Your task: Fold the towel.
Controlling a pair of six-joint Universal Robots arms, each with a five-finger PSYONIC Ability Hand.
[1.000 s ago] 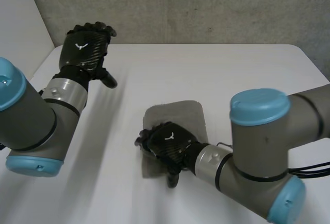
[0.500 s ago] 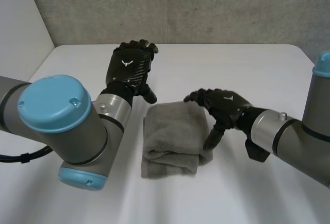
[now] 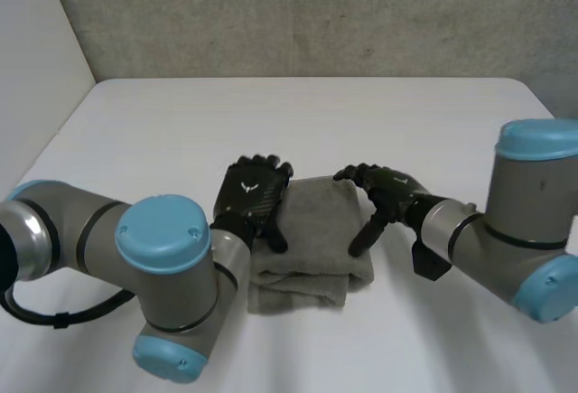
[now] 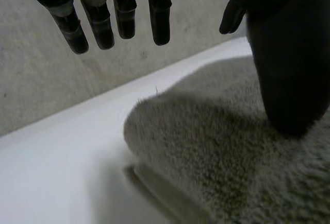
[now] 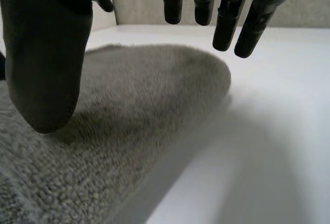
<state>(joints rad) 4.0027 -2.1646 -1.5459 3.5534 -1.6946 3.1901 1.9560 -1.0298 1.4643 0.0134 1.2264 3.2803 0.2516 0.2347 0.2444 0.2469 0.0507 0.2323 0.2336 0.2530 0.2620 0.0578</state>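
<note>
Left hand (image 3: 254, 200), white emblem (image 3: 250, 186) on its back, touches the folded towel (image 3: 318, 219).

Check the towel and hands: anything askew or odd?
At the near end of the folded towel the layers do not line up; a lower one sticks out. The left hand and right hand sit open at its sides, thumbs on it. No damage seen.
</note>
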